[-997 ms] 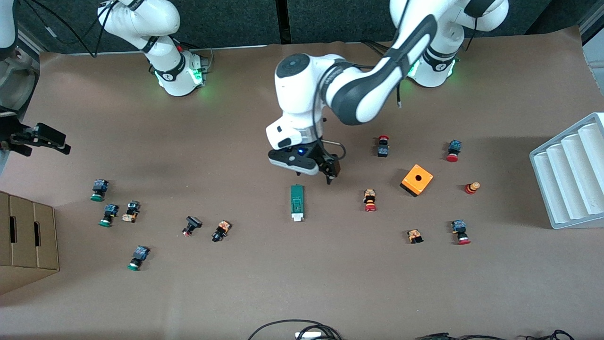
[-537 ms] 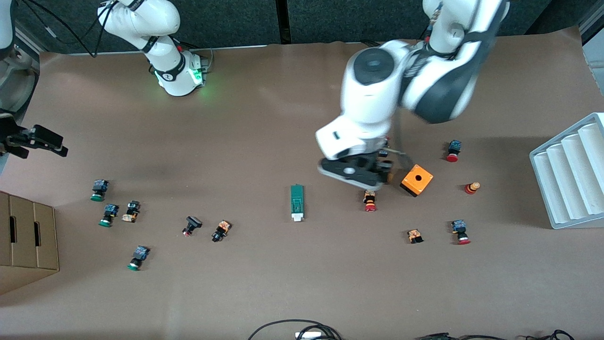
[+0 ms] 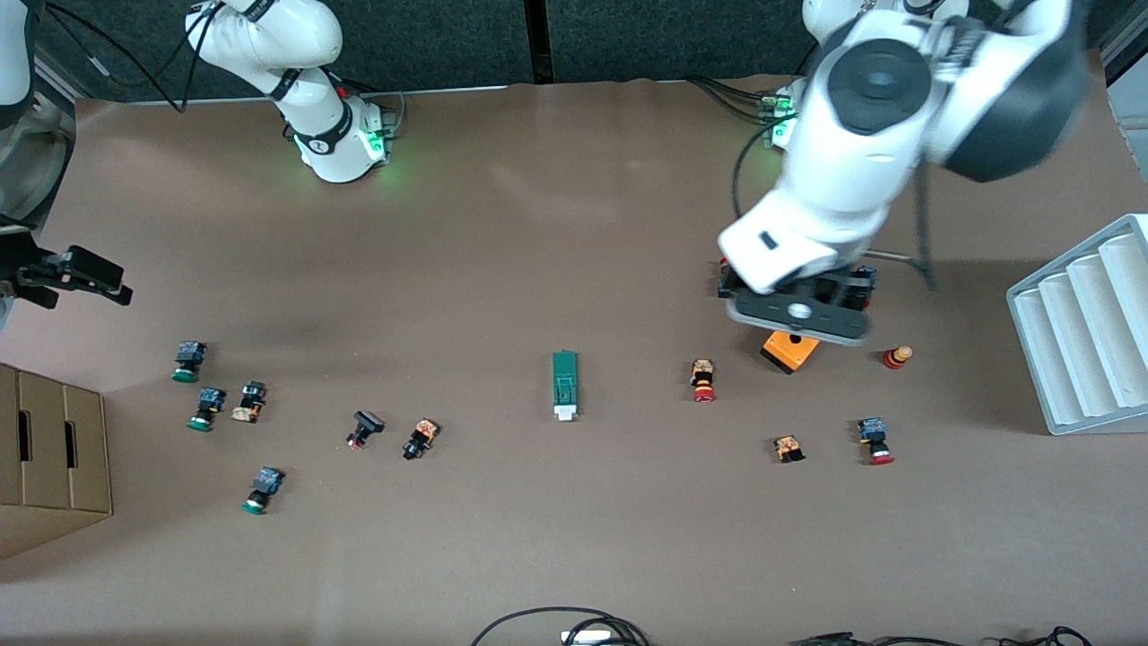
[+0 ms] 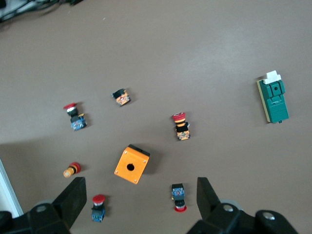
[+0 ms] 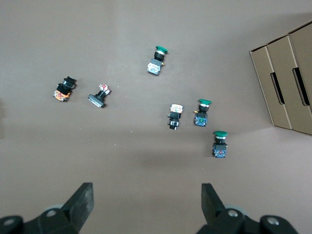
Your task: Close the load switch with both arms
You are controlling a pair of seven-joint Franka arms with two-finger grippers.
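Both pincers wide open and empty above the desk (image 3: 574, 538).
The load switch (image 3: 564, 385) lies mid-desk, untouched. The left pincer (image 4: 139, 204) hangs over the orange cube (image 3: 789, 352); the right pincer (image 5: 146, 204) waits over the green-capped buttons (image 5: 207, 114).

Even overhead light is cast on the table (image 3: 502, 233); soft shadows are thrown beneath the motion-blurred left arm (image 3: 897, 117); no glare is seen

On the brown desk (image 3: 574, 538) the green load switch (image 3: 564, 384) lies alone mid-desk, while the left hand (image 3: 798, 314) hangs over the orange cube (image 3: 787, 352), and the right hand (image 3: 67, 274) waits at the desk's edge.
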